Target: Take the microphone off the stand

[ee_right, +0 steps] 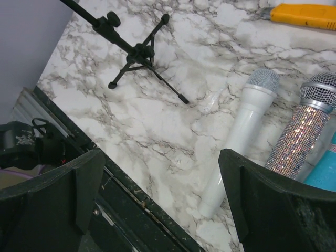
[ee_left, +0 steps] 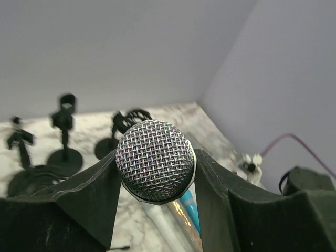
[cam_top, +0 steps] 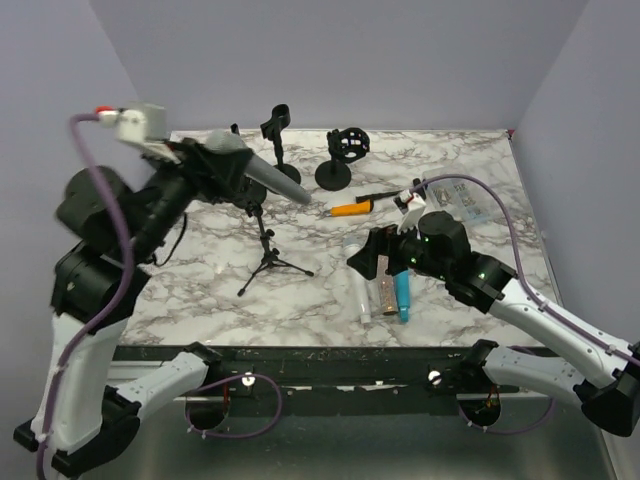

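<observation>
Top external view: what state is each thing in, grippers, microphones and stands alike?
left gripper: shut on grey microphone
grey microphone: held tilted over tripod stand; whether seated in it, cannot tell
tripod stand: upright, legs spread
right gripper: open, empty
white microphone: lying flat
glitter microphone: lying flat
teal microphone: lying flat
clip stand: upright
shock-mount stand: upright

i note: tripod stand (cam_top: pixel 268 256) on the table (cam_top: pixel 200 290), left of three microphones (cam_top: pixel 388 293) lying side by side; cutter (cam_top: pixel 351 208) behind them.
</observation>
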